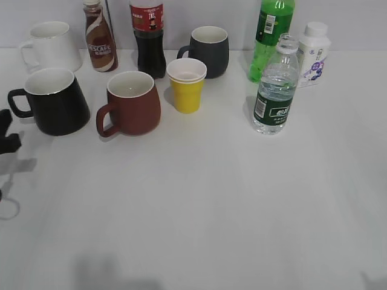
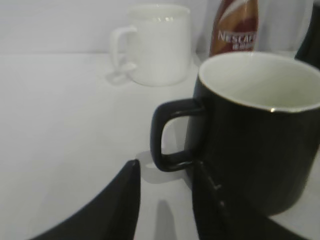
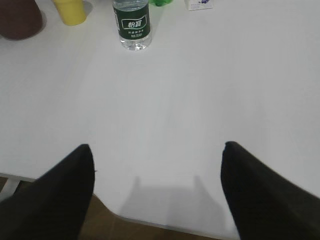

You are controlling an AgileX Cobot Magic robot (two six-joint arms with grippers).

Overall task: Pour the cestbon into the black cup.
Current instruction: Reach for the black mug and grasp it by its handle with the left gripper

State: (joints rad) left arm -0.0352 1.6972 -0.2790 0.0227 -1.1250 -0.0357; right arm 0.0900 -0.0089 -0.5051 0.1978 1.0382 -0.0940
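- Jaws first: our right gripper (image 3: 157,192) has its jaws spread wide and holds nothing; in the right wrist view they hang over the near edge of the white counter (image 3: 200,110).
- Our left gripper (image 2: 165,200) also has its jaws apart and empty, with only a narrow gap between the two dark fingers. They point at the handle of the black cup (image 2: 260,150), which is very near, but we see no contact.
- We find the cestbon (image 1: 275,90) standing upright on the right side of the counter, without cap, its long axis vertical. It is just in front of the bright green soda bottle (image 1: 271,36) and the small white milk bottle (image 1: 313,53).
- From the right jaws, the cestbon (image 3: 133,25) lies well ahead and a little to the left. The counter between them is bare.
- The black cup (image 1: 54,101) stands at the far left, handle turned to the left, beside the reddish-brown mug (image 1: 132,103). It is well apart from the cestbon.
- We judge that the right arm is the nearer one for the bottle and the left arm for the cup.
- In our opinion the pouring is not yet begun. The next move needs the right jaws to go forward and close around the ribbed body from the side.
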